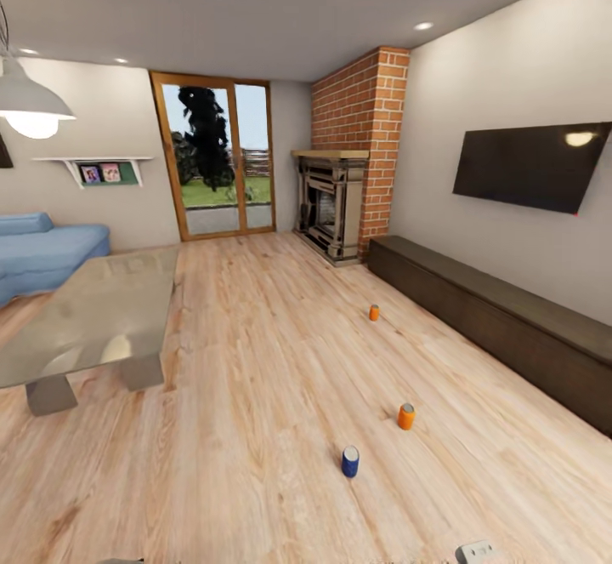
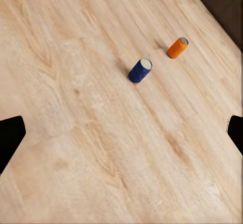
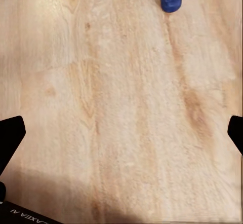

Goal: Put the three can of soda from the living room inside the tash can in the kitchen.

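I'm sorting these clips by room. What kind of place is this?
A living room, most likely: a blue sofa, a wall TV and a brick fireplace around a wood floor.

The left gripper (image 2: 121,133) hung with its jaws spread wide, one dark fingertip (image 2: 10,135) at each edge of the left wrist view. The right gripper (image 3: 121,135) was posed alike, jaws wide apart and holding nothing.
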Tool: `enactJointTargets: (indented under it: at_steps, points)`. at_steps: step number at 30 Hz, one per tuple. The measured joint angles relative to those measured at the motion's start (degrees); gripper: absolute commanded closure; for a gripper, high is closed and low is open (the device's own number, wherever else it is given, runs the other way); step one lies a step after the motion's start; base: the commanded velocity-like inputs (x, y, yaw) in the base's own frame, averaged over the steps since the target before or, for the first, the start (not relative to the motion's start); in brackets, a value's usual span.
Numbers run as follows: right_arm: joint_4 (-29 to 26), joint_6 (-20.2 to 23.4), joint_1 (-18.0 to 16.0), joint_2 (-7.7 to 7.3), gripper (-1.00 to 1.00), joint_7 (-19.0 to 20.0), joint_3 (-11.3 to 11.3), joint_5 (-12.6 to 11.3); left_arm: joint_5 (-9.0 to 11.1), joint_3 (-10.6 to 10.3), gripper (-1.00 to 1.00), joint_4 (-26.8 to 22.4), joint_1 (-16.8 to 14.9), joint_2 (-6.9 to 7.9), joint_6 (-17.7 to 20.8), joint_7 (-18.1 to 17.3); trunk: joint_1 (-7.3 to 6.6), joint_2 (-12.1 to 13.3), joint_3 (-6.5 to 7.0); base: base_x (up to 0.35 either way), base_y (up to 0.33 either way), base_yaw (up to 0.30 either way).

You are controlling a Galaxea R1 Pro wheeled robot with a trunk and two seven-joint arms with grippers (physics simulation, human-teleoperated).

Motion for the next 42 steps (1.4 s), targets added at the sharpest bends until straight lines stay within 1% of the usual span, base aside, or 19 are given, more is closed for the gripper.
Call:
enactJointTargets:
  at_steps: [42]
  points:
    - [0.0,0.0,0.0,-0.03,-1.00,0.0,0.0,0.0,0.0,-0.2,-1.00,0.0,0.0,0.00,0.0,0.0,0.00,0.0,0.00,0.000,0.000,-0.268]
